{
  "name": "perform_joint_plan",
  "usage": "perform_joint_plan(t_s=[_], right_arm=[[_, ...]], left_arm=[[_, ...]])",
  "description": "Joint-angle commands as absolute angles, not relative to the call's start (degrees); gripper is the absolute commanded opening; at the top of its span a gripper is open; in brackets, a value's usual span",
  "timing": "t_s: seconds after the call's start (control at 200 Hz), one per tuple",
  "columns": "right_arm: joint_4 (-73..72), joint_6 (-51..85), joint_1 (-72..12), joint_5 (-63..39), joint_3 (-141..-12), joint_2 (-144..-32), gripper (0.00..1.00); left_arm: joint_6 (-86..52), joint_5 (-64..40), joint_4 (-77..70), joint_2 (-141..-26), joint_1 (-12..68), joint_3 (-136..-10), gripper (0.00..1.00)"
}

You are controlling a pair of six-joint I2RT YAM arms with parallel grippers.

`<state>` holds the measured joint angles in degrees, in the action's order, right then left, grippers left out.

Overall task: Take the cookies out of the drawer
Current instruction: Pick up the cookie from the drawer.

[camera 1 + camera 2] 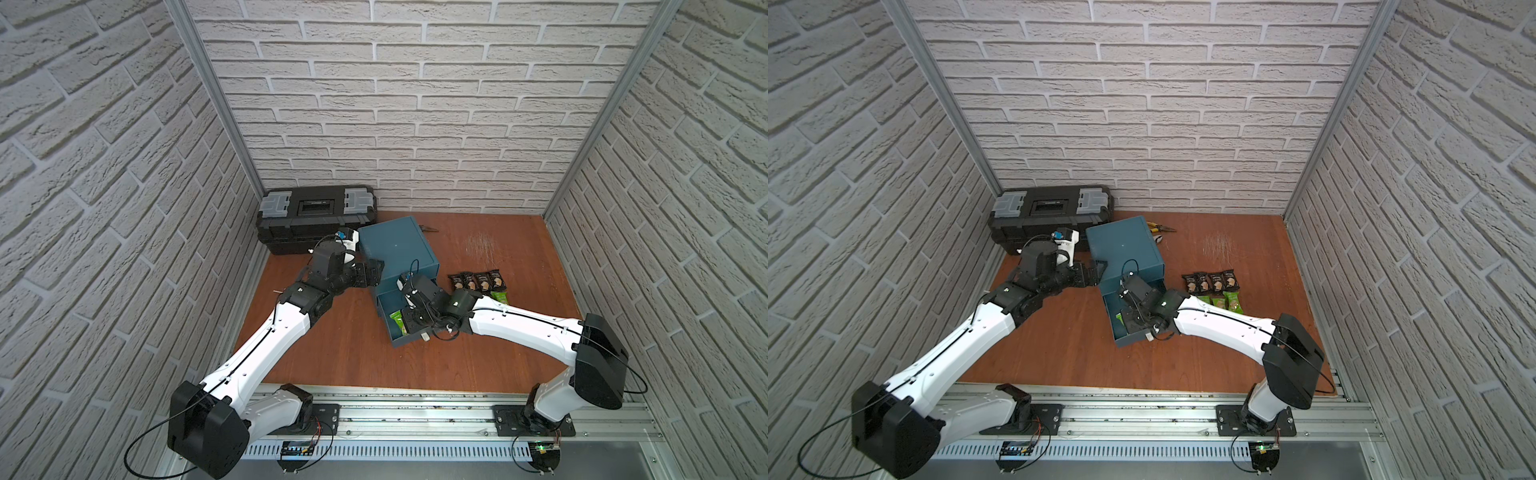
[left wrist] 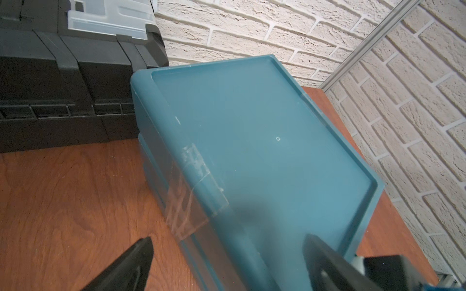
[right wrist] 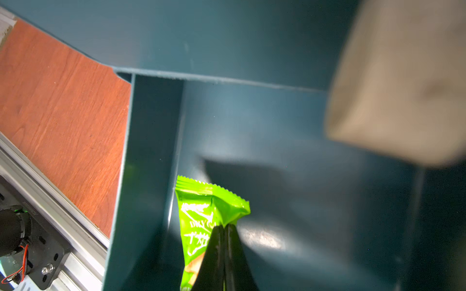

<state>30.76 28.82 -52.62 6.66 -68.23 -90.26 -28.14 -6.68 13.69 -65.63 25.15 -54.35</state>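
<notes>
My right arm reaches low across the floor and bends down into the pulled-out drawer (image 1: pixel 384 309) of the blue cabinet (image 1: pixel 397 245). My right gripper (image 3: pixel 224 226) has its fingers pressed together, pinching the crinkled edge of a bright green cookie packet (image 3: pixel 201 216). That packet lies against the drawer's side wall, its serrated end pointing toward the cabinet body, white lettering across its face and a tan biscuit printed lower down. In a top view it shows as a green patch (image 1: pixel 397 321) just beside my wrist.

My left arm stretches to the cabinet's other side, and my left gripper (image 2: pixel 227 264) stands wide, one finger on the cabinet top and one beside the cabinet wall.

On the floor beyond the cabinet's drawer side lie four black packets (image 1: pixel 478 281) in a row, with green packets (image 1: pixel 500 296) just beside them.
</notes>
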Motion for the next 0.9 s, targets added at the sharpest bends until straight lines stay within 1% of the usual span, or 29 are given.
perform_joint_plan(t_s=[0.0, 0.495, 0.775, 0.895], right_arm=[[32.14, 27.87, -52.79, 9.22, -70.29, -87.59, 0.02], [37.51, 24.8, -52.72, 11.74, -74.34, -84.09, 0.02], [40.45, 23.4, -52.08, 11.24, -76.29, -80.17, 0.02], [41.72, 23.1, -51.19, 11.43, -76.05, -77.54, 0.02]], left_arm=[[-27.57, -6.06, 13.51, -64.15, 24.81, -56.58, 0.99], [-27.25, -4.77, 14.4, -61.82, 24.81, -57.05, 0.98], [-25.51, -0.23, 18.81, -56.86, 24.83, -56.15, 0.99], [-25.23, -1.11, 20.4, -55.01, 24.83, -56.69, 0.99]])
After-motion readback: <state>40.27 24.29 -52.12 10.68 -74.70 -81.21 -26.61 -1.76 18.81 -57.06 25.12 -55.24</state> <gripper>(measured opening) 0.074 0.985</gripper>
